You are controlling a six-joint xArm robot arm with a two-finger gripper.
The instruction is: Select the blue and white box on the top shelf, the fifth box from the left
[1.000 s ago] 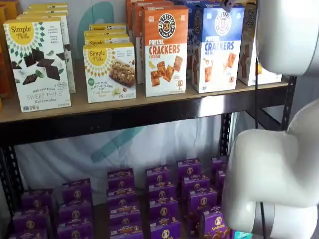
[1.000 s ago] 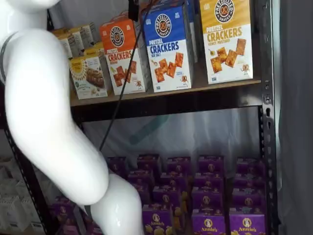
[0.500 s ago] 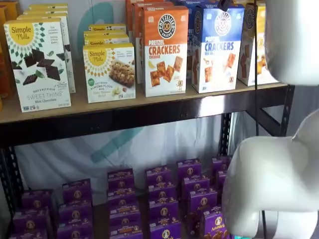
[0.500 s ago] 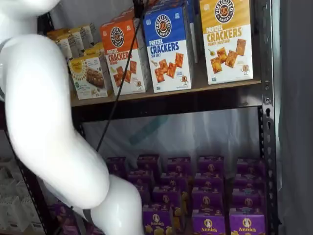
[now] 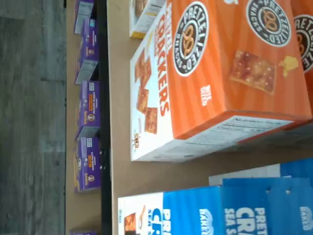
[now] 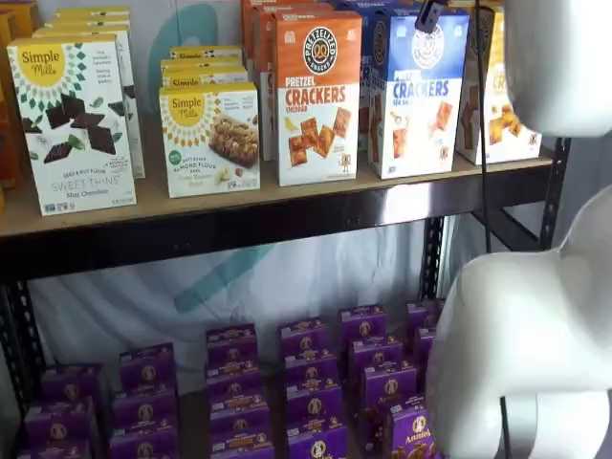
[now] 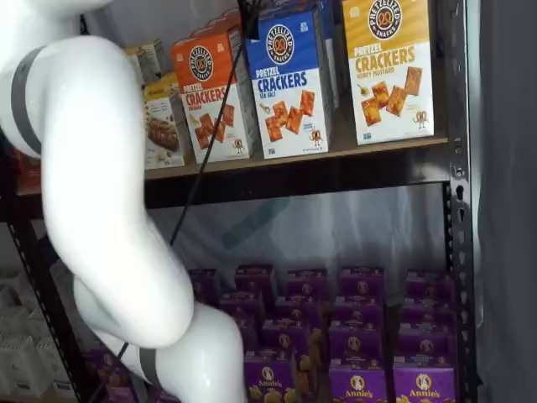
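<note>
White arm (image 7: 101,193) bent, reaching upward; gripper (image 6: 427,14) at top edge, state unclear.

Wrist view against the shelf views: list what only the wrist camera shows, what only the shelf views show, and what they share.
Only the wrist view shows the orange cheddar box's top face and the grey floor.

Only the shelf views show the Simple Mills Sweet Thins boxes, the yellow honey mustard box and the white arm.

Shared: the blue and white box, the top shelf and the purple Annie's boxes.
</note>
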